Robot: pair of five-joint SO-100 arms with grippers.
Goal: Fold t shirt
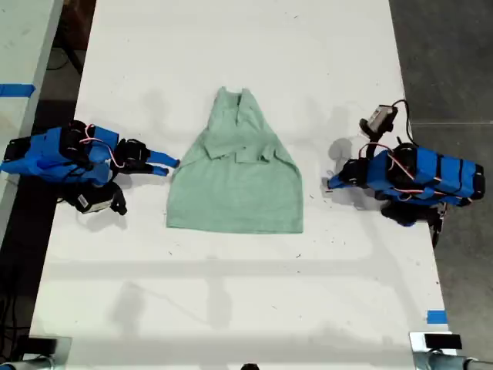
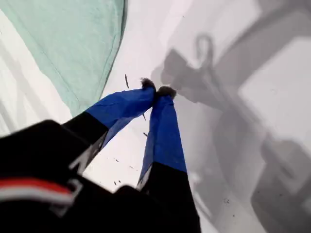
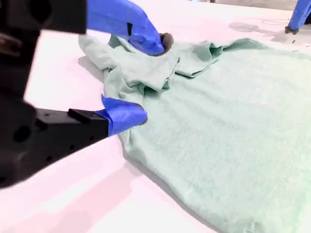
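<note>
The pale mint-green t shirt (image 1: 235,189) lies flat in the middle of the white table (image 1: 231,308), its sleeves folded in over the chest and its top narrowed. My second gripper (image 1: 166,164) is on the exterior view's left, open, at the shirt's side edge. In its wrist view the jaws (image 3: 151,80) straddle the bunched sleeve fold of the t shirt (image 3: 233,121) without closing on it. My first gripper (image 1: 331,183), on the exterior view's right, is shut and empty, resting on bare table a short way from the shirt. Its tips (image 2: 156,90) touch, beside the t shirt (image 2: 73,43).
Blue tape marks (image 1: 15,90) sit on a neighbouring table at the exterior view's left, and another tape piece (image 1: 437,316) marks the table's edge at the lower right. Dark floor (image 1: 454,62) borders the table on the exterior view's right.
</note>
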